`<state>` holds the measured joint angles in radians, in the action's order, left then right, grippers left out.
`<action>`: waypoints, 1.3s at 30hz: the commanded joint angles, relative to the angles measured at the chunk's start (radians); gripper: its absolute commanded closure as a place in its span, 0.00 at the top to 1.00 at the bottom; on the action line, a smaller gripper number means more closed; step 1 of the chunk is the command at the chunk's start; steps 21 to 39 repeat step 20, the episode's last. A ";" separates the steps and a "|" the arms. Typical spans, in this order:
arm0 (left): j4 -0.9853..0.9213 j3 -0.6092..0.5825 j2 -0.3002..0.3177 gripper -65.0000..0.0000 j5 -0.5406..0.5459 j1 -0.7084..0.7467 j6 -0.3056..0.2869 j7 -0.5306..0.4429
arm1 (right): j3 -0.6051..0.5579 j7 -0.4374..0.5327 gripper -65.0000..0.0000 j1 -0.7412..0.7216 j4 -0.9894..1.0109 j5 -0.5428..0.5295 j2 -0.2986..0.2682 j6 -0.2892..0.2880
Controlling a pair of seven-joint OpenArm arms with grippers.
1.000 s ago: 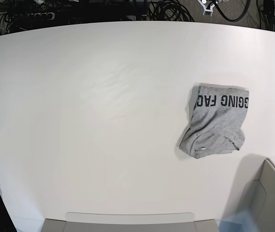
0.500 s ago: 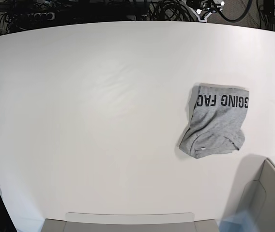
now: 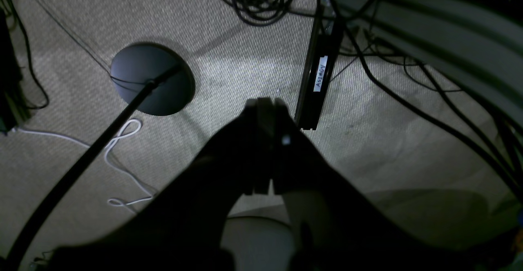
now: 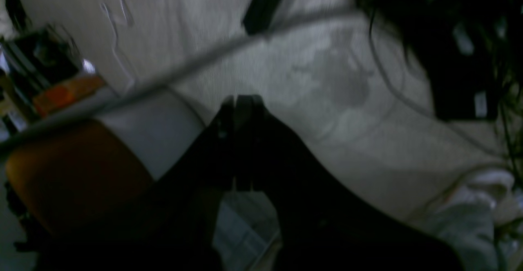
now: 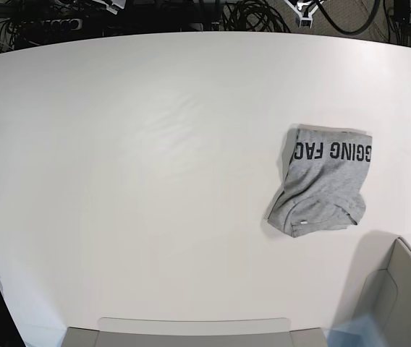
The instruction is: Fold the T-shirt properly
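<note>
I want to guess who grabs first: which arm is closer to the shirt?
Left, probably: the shirt lies on its side of the table. Left tool and right tool both hang shut over the floor, beyond it.

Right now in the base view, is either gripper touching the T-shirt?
No. The T-shirt lies folded and alone on the white table, with no gripper or arm anywhere over the tabletop in the base view.

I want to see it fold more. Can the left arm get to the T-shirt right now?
Probably yes, but not at once. The T-shirt lies alone on the white table with nothing covering it. The left gripper, fingers shut, hangs over the carpeted floor, off the table, so the arm must swing back first.
</note>
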<state>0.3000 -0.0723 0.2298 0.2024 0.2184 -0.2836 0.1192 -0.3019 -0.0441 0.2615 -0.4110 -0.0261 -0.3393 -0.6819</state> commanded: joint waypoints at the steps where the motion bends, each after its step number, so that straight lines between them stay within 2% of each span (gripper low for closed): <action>1: -0.002 -0.001 0.007 0.00 -0.001 0.003 -0.003 -0.020 | -0.001 0.005 0.00 0.002 -0.001 -0.001 -0.014 -0.016; 5: -0.003 -0.001 0.007 0.00 -0.001 0.003 -0.003 -0.040 | -0.013 0.008 0.00 -0.004 -0.007 0.027 0.003 -0.016; 9: -0.003 -0.001 0.006 0.00 0.001 0.002 -0.003 -0.040 | -0.127 0.008 0.00 -0.023 -0.002 0.185 0.007 -0.016; 11: -0.003 -0.001 0.003 0.00 0.001 -0.014 -0.003 -0.033 | -0.162 0.008 0.00 -0.021 -0.002 0.217 0.007 -0.016; 20: -0.006 0.004 -0.053 0.00 0.001 -0.021 -0.003 -0.031 | -0.179 0.008 0.00 -0.024 -0.002 0.226 0.026 -0.016; 39: -0.006 0.004 -0.053 0.00 0.001 -0.021 -0.003 -0.031 | -0.179 0.008 0.00 -0.024 -0.002 0.226 0.026 -0.016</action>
